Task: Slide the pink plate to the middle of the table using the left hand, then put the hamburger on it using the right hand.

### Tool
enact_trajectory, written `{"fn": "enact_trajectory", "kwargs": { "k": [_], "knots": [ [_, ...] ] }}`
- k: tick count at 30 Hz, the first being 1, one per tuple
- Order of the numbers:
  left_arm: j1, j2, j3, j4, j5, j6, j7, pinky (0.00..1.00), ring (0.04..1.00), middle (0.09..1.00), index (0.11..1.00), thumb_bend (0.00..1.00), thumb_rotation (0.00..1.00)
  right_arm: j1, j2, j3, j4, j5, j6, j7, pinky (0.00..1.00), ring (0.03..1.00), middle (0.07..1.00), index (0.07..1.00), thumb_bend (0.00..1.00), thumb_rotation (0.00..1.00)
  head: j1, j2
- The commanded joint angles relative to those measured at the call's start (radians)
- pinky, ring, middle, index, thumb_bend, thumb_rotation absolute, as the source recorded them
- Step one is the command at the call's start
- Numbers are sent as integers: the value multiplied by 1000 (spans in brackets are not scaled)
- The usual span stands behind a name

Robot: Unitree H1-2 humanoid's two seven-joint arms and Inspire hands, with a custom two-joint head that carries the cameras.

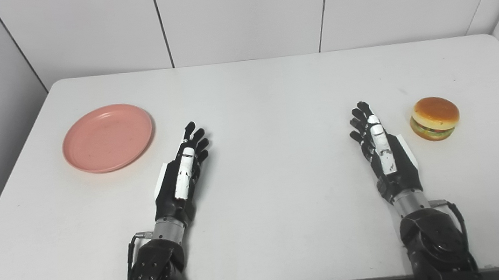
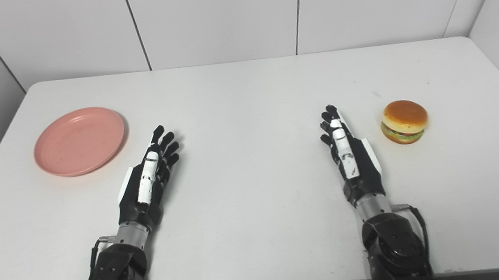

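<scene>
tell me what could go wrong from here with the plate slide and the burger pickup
1. The pink plate lies near the table's left edge; a badly angled push from the open left hand might send it off.
2. The hamburger is rounded and stacked; the open right hand might knock it away or squeeze its layers askew.

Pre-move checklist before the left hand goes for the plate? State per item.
1. Left hand open, holding nothing: ok.
2. Pink plate holds nothing and lies flat on the table, to the left of the left hand: ok.
3. Path from the plate to the table's middle free of objects: ok.
4. Right hand open, apart from the hamburger: ok.
5. Hamburger upright, bun on top, to the right of the right hand: ok.
6. Left hand touching the plate: not ok, a gap shows between them.
</scene>
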Motion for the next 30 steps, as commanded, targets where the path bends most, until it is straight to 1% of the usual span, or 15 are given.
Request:
{"fn": "enact_trajectory", "kwargs": {
  "k": [1, 8, 12, 20, 24, 28, 29, 30],
  "knots": [
    [13, 5, -1, 37, 7, 5, -2, 967, 957, 968, 971, 364, 978, -3, 4, -2, 2, 8, -16, -2, 966, 966, 963, 969, 328, 1000, 0, 1],
    [13, 8, -3, 38, 6, 6, -7, 969, 962, 973, 979, 350, 999, -2, 4, -1, 2, 7, -20, -2, 970, 968, 967, 973, 330, 1000, 0, 1],
    [13, 7, -4, 42, 10, 0, -4, 963, 958, 971, 975, 358, 1000, -6, 3, -3, 13, 15, -34, 6, 974, 971, 970, 975, 322, 1000, 2, 0],
    [14, 5, -5, 34, 8, 10, -2, 962, 955, 968, 973, 360, 991, -3, 2, -2, 6, 10, -21, 0, 966, 966, 964, 970, 334, 1000, 3, 0],
    [15, 4, -5, 34, 7, 12, -2, 964, 958, 968, 973, 359, 990, -3, 2, -4, 13, 16, -39, 6, 963, 966, 966, 970, 327, 1000, 6, -2],
    [13, 0, -6, 44, 7, 4, -2, 966, 959, 969, 973, 362, 978, -3, -4, -1, 21, 2, -48, 2, 950, 960, 962, 967, 334, 1000, 31, -14],
    [11, -3, -9, 53, 9, -2, -2, 966, 959, 969, 973, 363, 977, -2, -7, -3, 25, 4, -51, 4, 947, 958, 960, 966, 335, 1000, 64, -32],
    [10, -5, -11, 61, 11, -7, -1, 966, 959, 968, 972, 361, 973, -2, -9, -4, 29, 5, -54, 6, 951, 960, 963, 968, 331, 1000, 70, -35]
  ]
}}
